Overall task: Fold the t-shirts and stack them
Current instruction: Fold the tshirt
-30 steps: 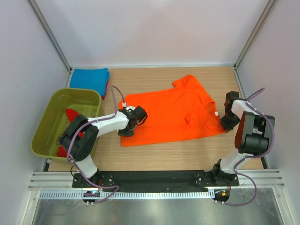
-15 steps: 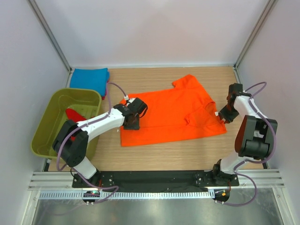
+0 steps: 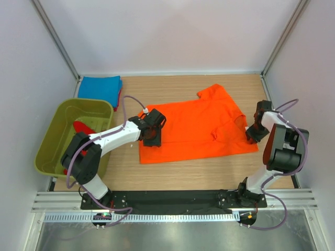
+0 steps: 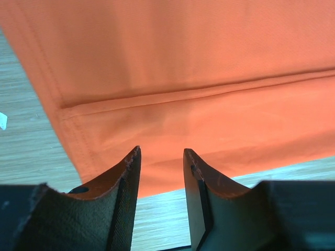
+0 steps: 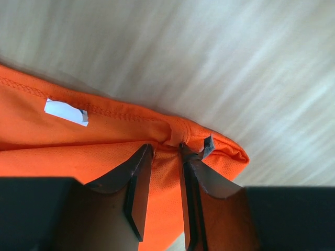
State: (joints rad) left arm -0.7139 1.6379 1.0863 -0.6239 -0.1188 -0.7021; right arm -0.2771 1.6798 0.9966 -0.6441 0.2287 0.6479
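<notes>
the orange t-shirt has slid right on the table and lies flat, partly folded, we judge. our left gripper hangs over its hem, jaws parted, empty. our right gripper straddles the collar; pinching or not, we cannot tell.

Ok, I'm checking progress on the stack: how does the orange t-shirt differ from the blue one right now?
The orange t-shirt lies partly folded mid-table; the blue t-shirt is folded into a compact rectangle in the far left corner. The orange one rests straight on the table, while the blue one shows a red edge beneath it. Both are plain, single-colour cloth.
</notes>
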